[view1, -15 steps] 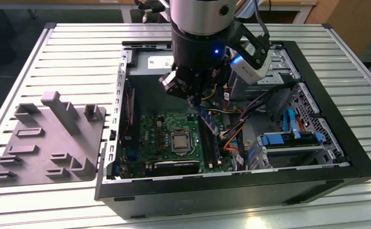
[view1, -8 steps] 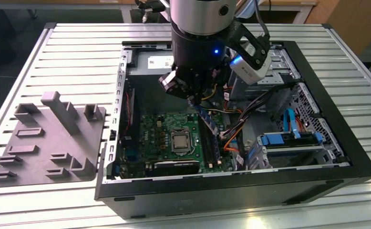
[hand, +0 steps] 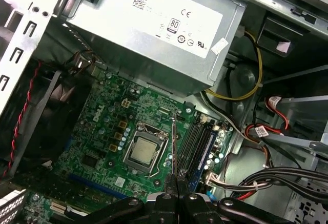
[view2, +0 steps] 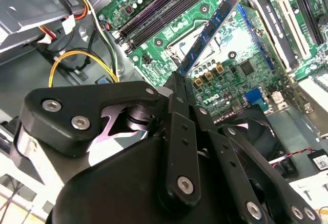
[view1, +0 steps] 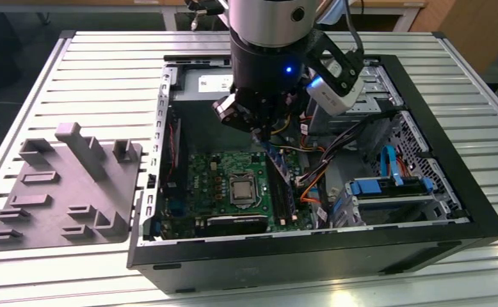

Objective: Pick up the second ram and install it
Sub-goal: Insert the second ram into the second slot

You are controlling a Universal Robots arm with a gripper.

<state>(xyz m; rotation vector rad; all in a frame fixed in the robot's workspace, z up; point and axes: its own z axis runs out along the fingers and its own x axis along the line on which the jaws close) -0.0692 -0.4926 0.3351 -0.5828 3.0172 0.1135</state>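
My gripper hangs inside the open computer case, above the green motherboard. It is shut on the second ram, a long thin dark stick that slants down from the fingertips toward the board. In the second wrist view the ram runs out from the gripper over the board, its chips showing. In the first wrist view the ram is edge-on ahead of the gripper, just beside the long black memory slots. The ram is held clear of the slots.
A grey plastic tray with upright blocks lies at the exterior view's left. The processor socket sits mid-board. The power supply, bundled cables and a drive bay crowd the case around the slots.
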